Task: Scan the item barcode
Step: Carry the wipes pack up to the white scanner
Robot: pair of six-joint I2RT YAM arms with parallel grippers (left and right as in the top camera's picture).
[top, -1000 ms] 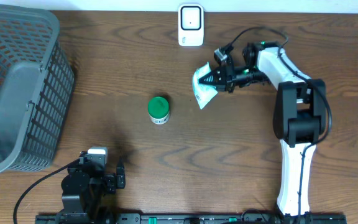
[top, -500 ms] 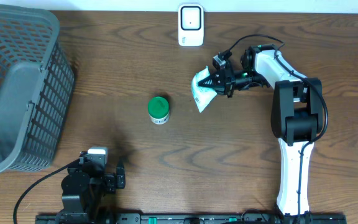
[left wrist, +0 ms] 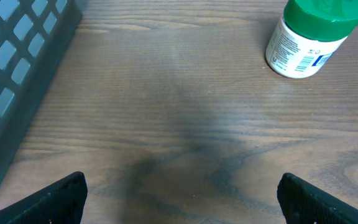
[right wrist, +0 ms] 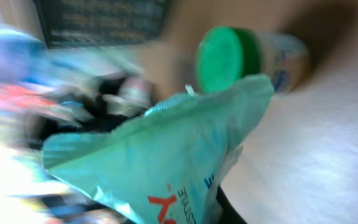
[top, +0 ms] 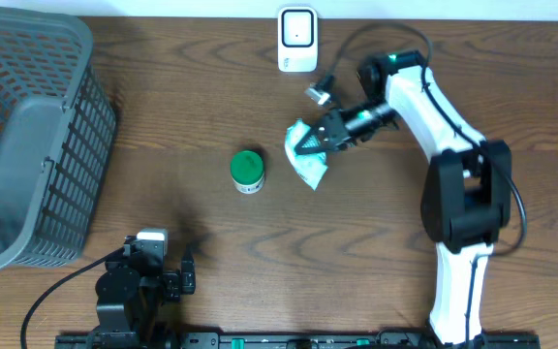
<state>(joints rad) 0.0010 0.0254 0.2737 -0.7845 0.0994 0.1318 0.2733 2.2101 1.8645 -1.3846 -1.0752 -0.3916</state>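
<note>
The right arm stretches leftward over the worktop (top: 163,116), and the right claw (top: 310,143) is clamped on a teal-and-white pouch (top: 310,167). The pouch's red lettering is too blurred to read. A second ago the pouch hung nearer the scanner (top: 297,39); it is now farther from it, beside the green-capped bottle (top: 247,172). The left claw (left wrist: 182,202) gapes wide, empty.

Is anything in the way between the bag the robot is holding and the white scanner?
Nothing visible does. Only bare table lies between the bag, held in the right end effector, and the scanner. The green-lidded bottle stands off to one side.
</note>
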